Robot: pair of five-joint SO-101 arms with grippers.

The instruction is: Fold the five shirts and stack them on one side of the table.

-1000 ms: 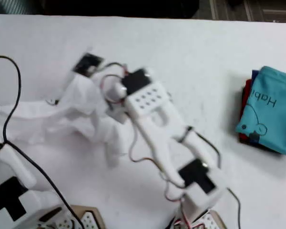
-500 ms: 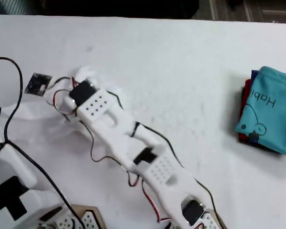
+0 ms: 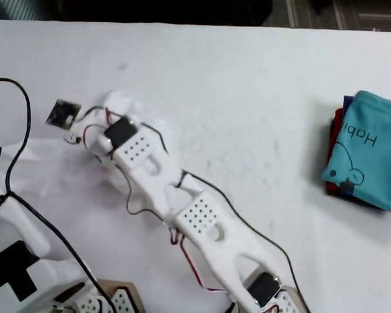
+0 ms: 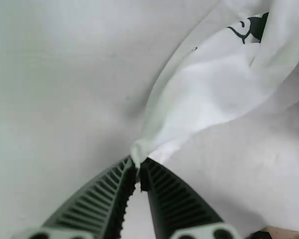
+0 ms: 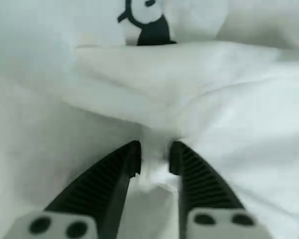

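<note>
Two grips, left gripper [image 4: 138,172] clamping white shirt [image 4: 214,94] corner, outstretched right gripper [image 5: 154,157] pinching fold

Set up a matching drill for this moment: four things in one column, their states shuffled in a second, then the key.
1 teal shirt
2 white shirt
3 left gripper
4 right gripper

A clamped on a fold by the black print
B folded, atop the pile
C pinching a pointed cloth tip
D crumpled on the table

Pairs: 1-B, 2-D, 3-C, 4-A
</note>
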